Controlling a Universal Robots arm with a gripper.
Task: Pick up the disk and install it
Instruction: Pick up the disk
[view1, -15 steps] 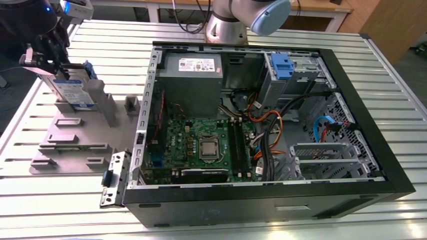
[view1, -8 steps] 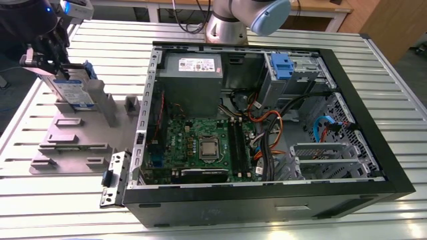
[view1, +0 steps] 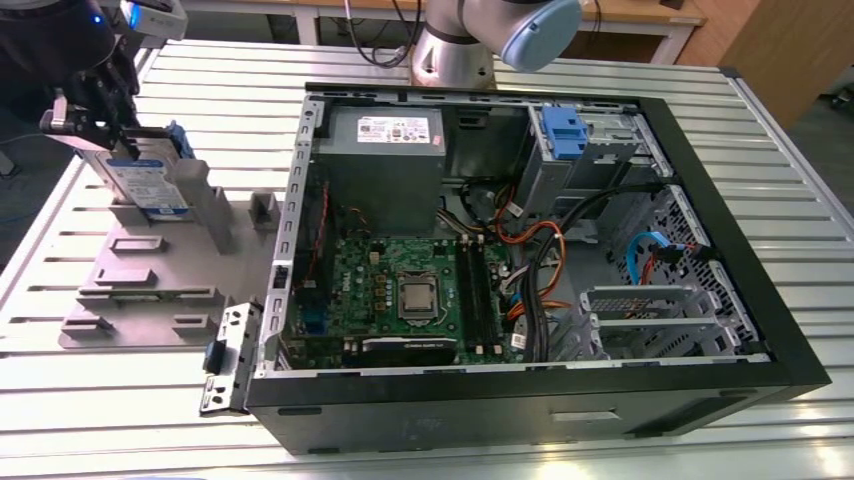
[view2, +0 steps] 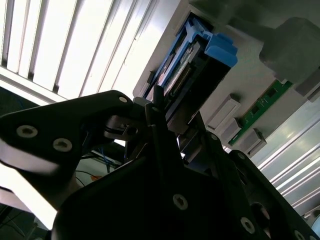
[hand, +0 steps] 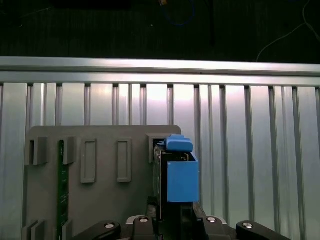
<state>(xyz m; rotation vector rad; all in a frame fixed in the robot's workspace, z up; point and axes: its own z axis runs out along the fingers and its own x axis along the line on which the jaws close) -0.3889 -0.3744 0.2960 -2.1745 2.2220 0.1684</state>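
The silver-grey, blue-framed disk (view1: 144, 172) stands on edge in a grey plastic holder plate (view1: 147, 270). The black metal claw (view1: 91, 135) sits at its end, along its long axis; whether it grips, I cannot tell.

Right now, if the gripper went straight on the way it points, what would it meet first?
The disk, standing on edge in the grey holder, directly ahead of the gripper. It may already touch it; the depth is unclear.
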